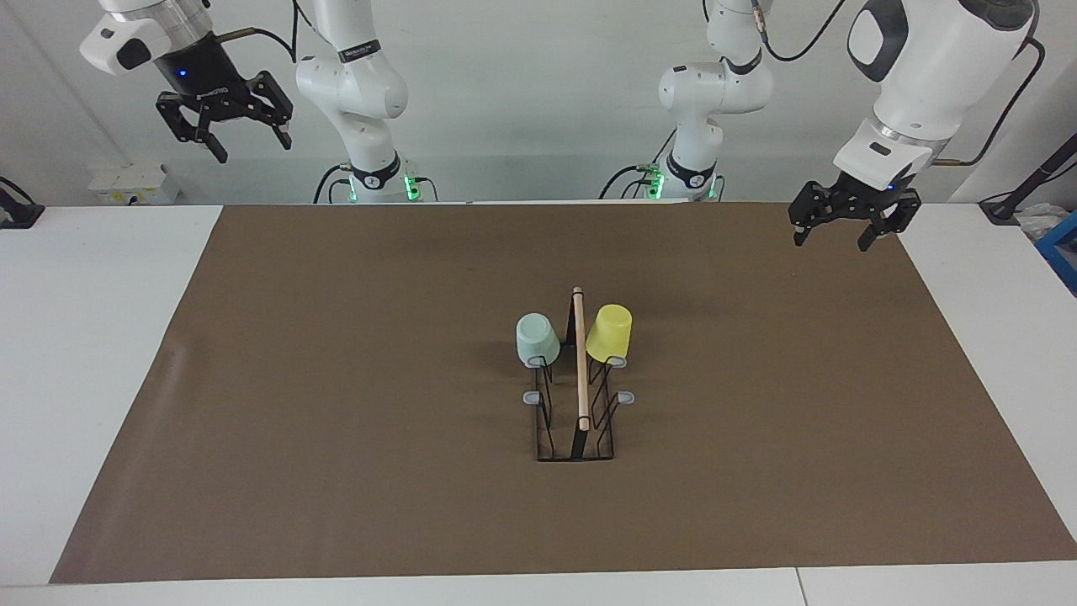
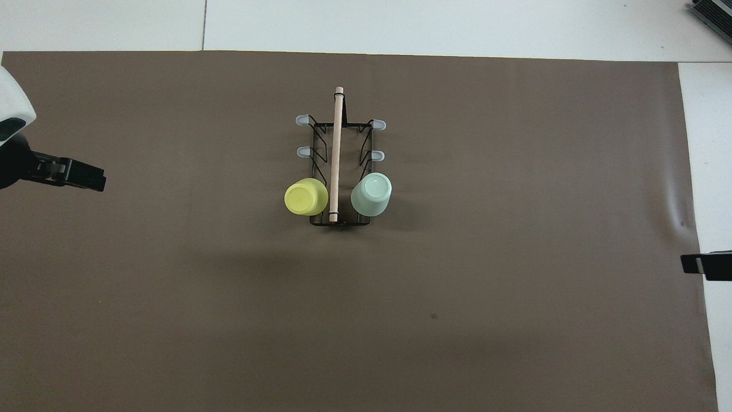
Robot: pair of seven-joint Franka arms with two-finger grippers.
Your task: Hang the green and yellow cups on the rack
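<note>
The black wire rack (image 1: 580, 362) (image 2: 336, 154) with a wooden rod on top stands in the middle of the brown mat. The green cup (image 1: 537, 338) (image 2: 372, 194) hangs mouth down on a prong at the rack's end nearest the robots, on the side toward the right arm. The yellow cup (image 1: 609, 332) (image 2: 306, 196) hangs the same way on the prong across the rod. My left gripper (image 1: 831, 242) (image 2: 74, 174) is open and empty over the mat's edge at its own end. My right gripper (image 1: 252, 150) is open, empty and raised high at its end.
The brown mat (image 1: 336, 379) covers most of the white table (image 1: 101, 353). Several grey-tipped prongs (image 1: 626, 396) on the rack carry nothing. A dark tip of the right gripper (image 2: 706, 266) shows at the overhead view's edge.
</note>
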